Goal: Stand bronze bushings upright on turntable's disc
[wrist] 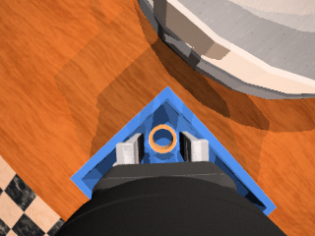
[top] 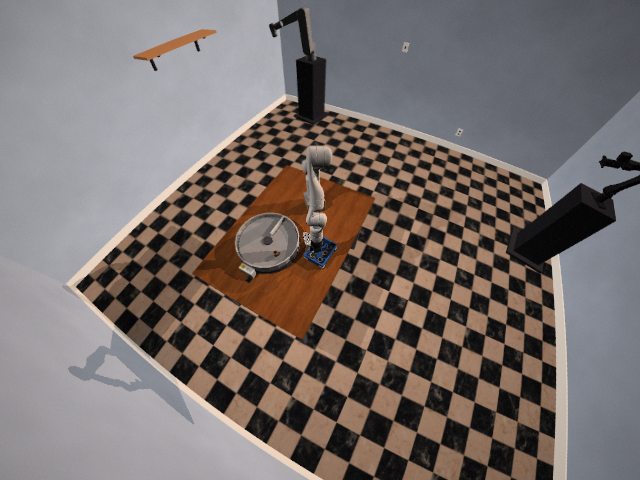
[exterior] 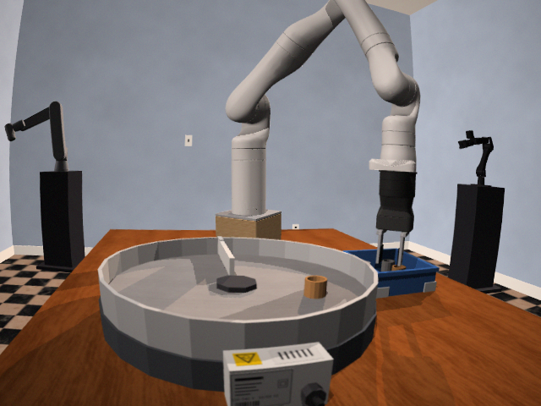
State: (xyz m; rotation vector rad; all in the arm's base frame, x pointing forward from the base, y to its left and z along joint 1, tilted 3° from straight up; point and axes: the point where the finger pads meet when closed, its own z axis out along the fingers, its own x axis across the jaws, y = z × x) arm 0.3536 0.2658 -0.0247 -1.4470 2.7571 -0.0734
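The blue crate (exterior: 395, 277) sits on the table to the right of the turntable (exterior: 236, 301). My gripper (exterior: 390, 257) is open and lowered into the crate, its fingertips hidden behind the crate wall. In the wrist view a bronze bushing (wrist: 161, 140) stands upright in the crate corner, between my two open fingers; I cannot tell whether they touch it. In the side view this bronze bushing (exterior: 398, 266) shows beside a steel bushing (exterior: 387, 264). Another bronze bushing (exterior: 315, 286) stands upright on the grey disc, right of the dark hub (exterior: 236, 283).
A raised rim rings the turntable, and a thin divider wall (exterior: 226, 257) runs from the rim towards the hub. A grey control box (exterior: 277, 373) sits at the turntable's front. The arm's base stands on a wooden block (exterior: 248, 224) behind it.
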